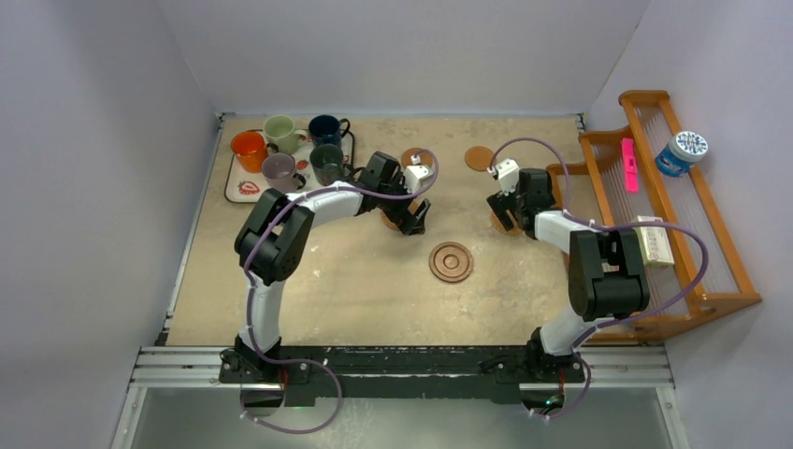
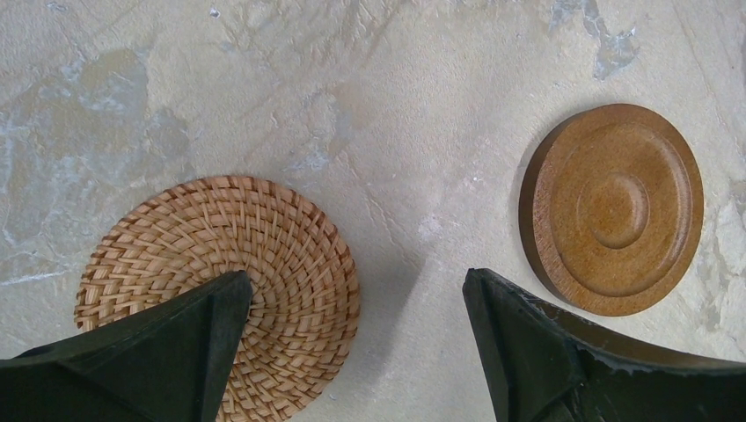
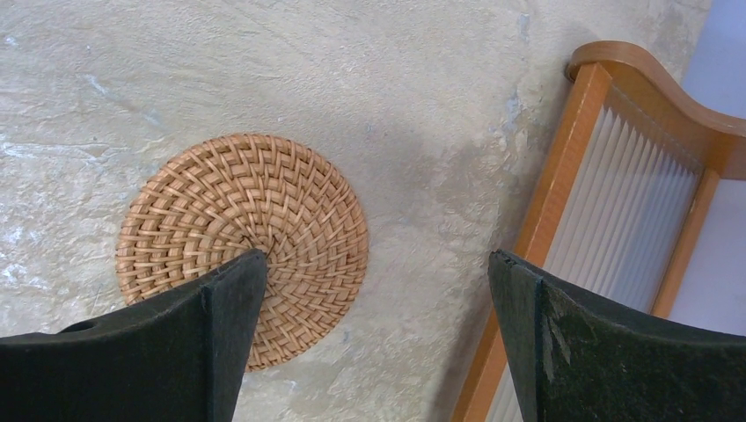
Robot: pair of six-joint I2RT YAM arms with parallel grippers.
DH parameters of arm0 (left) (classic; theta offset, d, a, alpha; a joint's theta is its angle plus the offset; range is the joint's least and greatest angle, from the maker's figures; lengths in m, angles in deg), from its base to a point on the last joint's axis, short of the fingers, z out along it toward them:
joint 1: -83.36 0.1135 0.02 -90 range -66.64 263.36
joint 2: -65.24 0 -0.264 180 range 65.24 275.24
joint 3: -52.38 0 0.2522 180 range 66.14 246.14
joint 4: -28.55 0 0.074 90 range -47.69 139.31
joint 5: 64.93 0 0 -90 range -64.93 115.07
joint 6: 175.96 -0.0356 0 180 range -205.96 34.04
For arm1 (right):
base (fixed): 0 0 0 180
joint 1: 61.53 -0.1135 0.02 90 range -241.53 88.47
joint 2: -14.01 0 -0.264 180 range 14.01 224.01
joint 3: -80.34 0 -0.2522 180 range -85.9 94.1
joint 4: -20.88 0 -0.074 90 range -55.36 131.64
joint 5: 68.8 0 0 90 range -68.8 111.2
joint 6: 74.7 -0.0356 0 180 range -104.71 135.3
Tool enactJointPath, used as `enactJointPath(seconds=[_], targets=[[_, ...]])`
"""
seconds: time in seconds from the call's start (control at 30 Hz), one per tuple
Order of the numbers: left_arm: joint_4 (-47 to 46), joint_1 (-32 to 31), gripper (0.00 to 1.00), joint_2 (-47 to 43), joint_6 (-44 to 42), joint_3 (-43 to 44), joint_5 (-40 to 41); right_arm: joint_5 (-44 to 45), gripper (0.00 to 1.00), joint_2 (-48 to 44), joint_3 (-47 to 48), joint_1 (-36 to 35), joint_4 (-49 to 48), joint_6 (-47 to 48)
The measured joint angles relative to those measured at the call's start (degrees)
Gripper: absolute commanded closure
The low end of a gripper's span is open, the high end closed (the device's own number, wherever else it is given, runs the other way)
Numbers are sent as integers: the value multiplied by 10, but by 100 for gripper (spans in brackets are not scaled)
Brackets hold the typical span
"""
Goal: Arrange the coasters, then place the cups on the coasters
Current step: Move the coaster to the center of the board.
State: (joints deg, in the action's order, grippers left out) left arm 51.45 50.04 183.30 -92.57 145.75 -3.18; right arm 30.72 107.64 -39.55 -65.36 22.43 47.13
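Woven rattan shows under each set of jaws. The left gripper [image 2: 356, 280] hangs wide open and empty over the left woven coaster [image 2: 220, 281]. 1 finger covers that disc's near edge in the wrist view, and I cannot tell whether it touches. The ringed wooden coaster [image 2: 616, 207] lies flat to the right, apart from the woven one.

The right gripper [image 3: 376, 259] is likewise spread and holds nothing. Below it, the right woven coaster [image 3: 242, 220] lies flat on the table [image 3: 396, 88], near the wooden rack [image 3: 563, 193].

From above, a plain tan coaster [image 1: 480, 157] sits toward the far edge between the 2 arms. A 5th coaster [image 1: 410, 154] is partly hidden behind the left wrist.

All 5 mugs stand on the strawberry-print tray [image 1: 245, 190] at the far left corner: the orange mug [image 1: 250, 150], pale green mug [image 1: 280, 133], navy mug [image 1: 324, 129], mauve mug [image 1: 279, 169] and dark green mug [image 1: 327, 163].
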Motion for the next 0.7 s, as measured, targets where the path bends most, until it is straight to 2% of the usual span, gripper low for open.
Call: enactJointPath(seconds=[0.33, 0.7], targets=[[19, -1, 0, -19, 0, 0, 18, -3, 1, -28, -13, 0, 35, 5], [26, 7, 0, -103, -5, 2, 43, -33, 1, -88, 1, -11, 89, -2]])
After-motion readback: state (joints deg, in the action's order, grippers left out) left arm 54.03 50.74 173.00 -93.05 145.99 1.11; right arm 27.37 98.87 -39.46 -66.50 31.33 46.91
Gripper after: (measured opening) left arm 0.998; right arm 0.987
